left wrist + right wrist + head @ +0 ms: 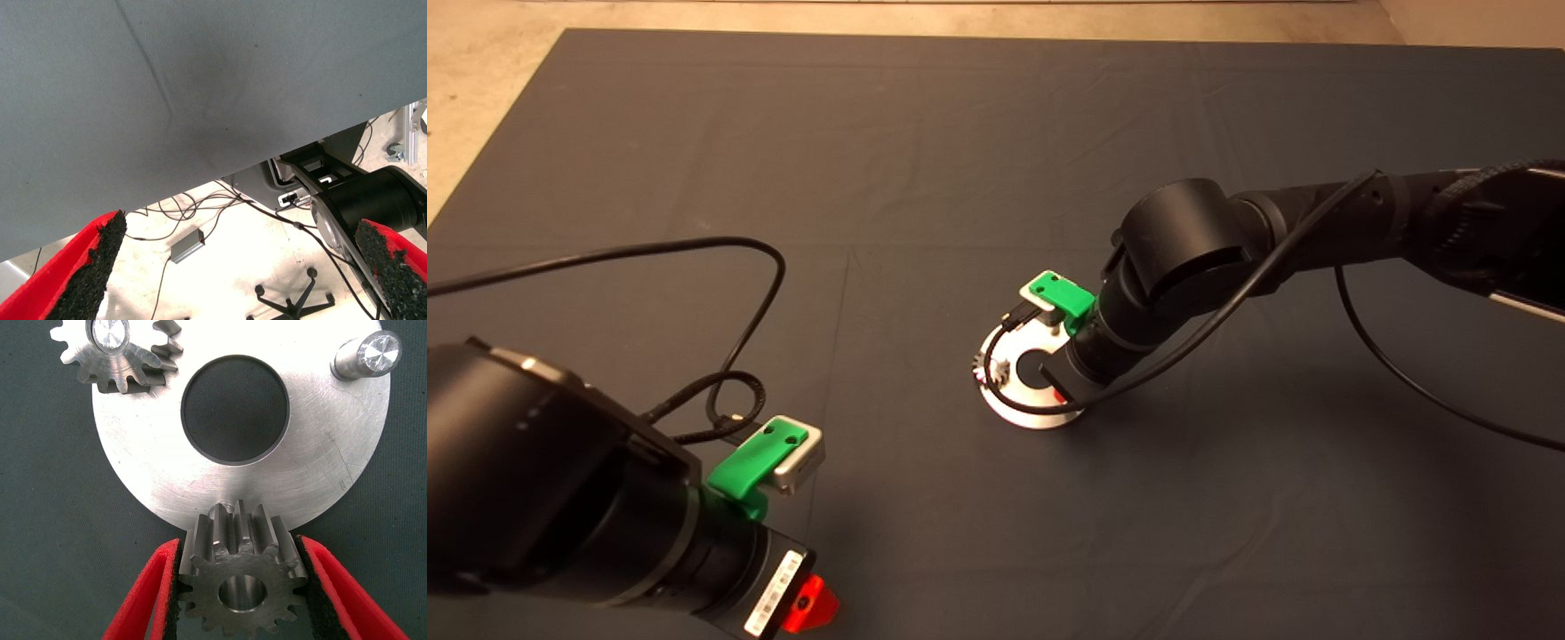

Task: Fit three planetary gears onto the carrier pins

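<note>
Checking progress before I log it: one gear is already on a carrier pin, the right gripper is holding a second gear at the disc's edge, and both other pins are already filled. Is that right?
Not quite. Only one pin carries a gear. One other pin is visibly bare in the right wrist view. The rest holds: the right gripper grips a second gear at the edge of the disc.

1. The mat (pixel 925 133) lies bare from five round to ten o'clock of the disc (pixel 1024 411), so there is open room on those sides.
2. The right gripper (pixel 237 587), clamped on a gear (pixel 240 583), and its arm (pixel 1227 249) block the disc's three o'clock side.
3. On the disc, a seated gear (pixel 117 353) crowds one pin; another pin (pixel 367 357) stands bare.
4. The left gripper (pixel 233 280) waits, fingers apart, at seven o'clock, well apart, its cable (pixel 694 258) looping over the mat.
</note>
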Controlling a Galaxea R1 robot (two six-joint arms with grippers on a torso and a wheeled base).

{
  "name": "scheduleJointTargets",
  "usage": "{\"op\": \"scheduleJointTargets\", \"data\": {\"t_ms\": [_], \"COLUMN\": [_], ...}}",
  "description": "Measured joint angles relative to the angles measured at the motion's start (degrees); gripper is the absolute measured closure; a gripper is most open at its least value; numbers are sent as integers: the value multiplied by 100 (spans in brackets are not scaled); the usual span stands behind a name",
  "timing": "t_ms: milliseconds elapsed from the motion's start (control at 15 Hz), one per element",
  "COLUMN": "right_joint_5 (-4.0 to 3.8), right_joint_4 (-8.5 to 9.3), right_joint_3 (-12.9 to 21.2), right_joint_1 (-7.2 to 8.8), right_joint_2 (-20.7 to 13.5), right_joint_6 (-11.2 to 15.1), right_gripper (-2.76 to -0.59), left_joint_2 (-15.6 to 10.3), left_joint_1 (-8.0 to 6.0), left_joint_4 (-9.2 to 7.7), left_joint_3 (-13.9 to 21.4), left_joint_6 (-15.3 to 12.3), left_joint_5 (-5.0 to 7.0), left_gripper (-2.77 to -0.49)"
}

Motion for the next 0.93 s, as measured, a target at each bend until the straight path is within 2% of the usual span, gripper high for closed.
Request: {"op": "scheduleJointTargets", "data": {"t_ms": [467,667,933], "right_joint_5": [-5,-9,-9], "right_joint_4": [0,2,0], "right_joint_3": [-6,-4,-4], "right_joint_1": [-71,-187,-189], "right_joint_2": [15,52,63], "right_joint_6": [11,11,12], "right_gripper": [-107,-106,-106], "left_joint_2": [0,-1,-1], "left_joint_1": [0,0,0], "left_joint_4": [0,-1,-4], "left_joint_3": [2,2,3], "left_joint_6": [0,-1,-1], "left_joint_5": [0,0,0], "left_gripper": [-248,-248,-248]}}
